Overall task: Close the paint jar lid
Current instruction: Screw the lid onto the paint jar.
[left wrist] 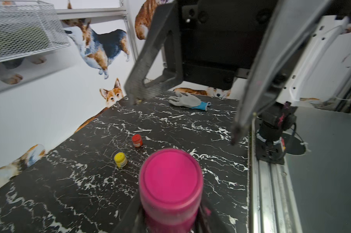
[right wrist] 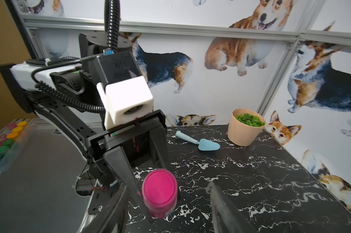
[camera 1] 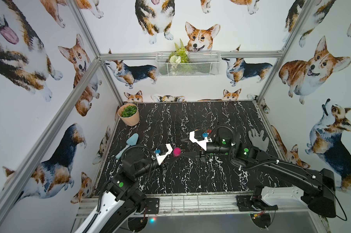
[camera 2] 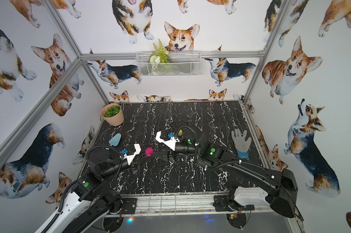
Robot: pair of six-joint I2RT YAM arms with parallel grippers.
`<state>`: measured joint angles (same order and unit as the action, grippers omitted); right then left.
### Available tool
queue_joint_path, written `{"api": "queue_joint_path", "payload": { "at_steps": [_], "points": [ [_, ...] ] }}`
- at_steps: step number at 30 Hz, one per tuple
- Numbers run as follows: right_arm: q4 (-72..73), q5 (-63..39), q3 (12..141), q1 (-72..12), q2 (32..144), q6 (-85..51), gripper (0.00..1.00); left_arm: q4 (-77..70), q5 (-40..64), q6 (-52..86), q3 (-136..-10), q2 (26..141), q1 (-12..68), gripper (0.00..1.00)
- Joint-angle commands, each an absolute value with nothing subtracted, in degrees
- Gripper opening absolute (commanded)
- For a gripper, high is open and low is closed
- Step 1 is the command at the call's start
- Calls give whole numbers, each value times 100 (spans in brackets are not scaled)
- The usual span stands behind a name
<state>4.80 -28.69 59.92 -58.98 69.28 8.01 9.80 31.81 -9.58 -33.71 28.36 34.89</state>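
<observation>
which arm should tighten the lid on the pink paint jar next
Right. The right tool is open beside the lid of the pink paint jar, so it probably only needs to close and twist. The left tool is shut on the jar's body, steadying it.

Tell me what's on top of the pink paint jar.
A matching pink lid sits on the pink paint jar, covering its mouth. Anything inside is hidden, and whether the lid is screwed tight cannot be told.

I log, on my remote feed: corgi-print walls [camera 1: 130, 30], aluminium frame [camera 1: 130, 55], wire basket [camera 1: 201, 66] on back rail, black marble-pattern tabletop [camera 1: 190, 181].
</observation>
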Motion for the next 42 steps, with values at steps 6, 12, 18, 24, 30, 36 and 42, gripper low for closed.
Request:
{"api": "queue_joint_path", "payload": {
  "at_steps": [6, 12, 18, 24, 30, 36, 42],
  "points": [
    [238, -4046, 6264, -5869, 7311, 1002, 55, 702, 3754, -890, -3340, 2788, 3489, 23],
    [168, -4207, 6391, -5870, 7457, 991, 49, 738, 3676, -928, -3349, 2743, 3489, 23],
    [144, -4151, 6416, -5869, 7541, 992, 44, 738, 3621, -932, -3348, 2708, 3489, 23],
    [159, -4053, 6398, -5886, 7542, 969, 40, 738, 3606, -932, -3349, 2715, 3489, 23],
    [201, -3757, 6366, -5939, 7523, 924, 36, 729, 3454, -948, -3357, 2676, 3489, 23],
    [214, -2887, 6363, -6198, 7592, 881, 36, 681, 2793, -1025, -3383, 2568, 3489, 22],
    [506, -1812, 6396, -6514, 7805, 610, 36, 395, 2325, -1002, -3423, 2553, 3489, 21]
  ]
}}
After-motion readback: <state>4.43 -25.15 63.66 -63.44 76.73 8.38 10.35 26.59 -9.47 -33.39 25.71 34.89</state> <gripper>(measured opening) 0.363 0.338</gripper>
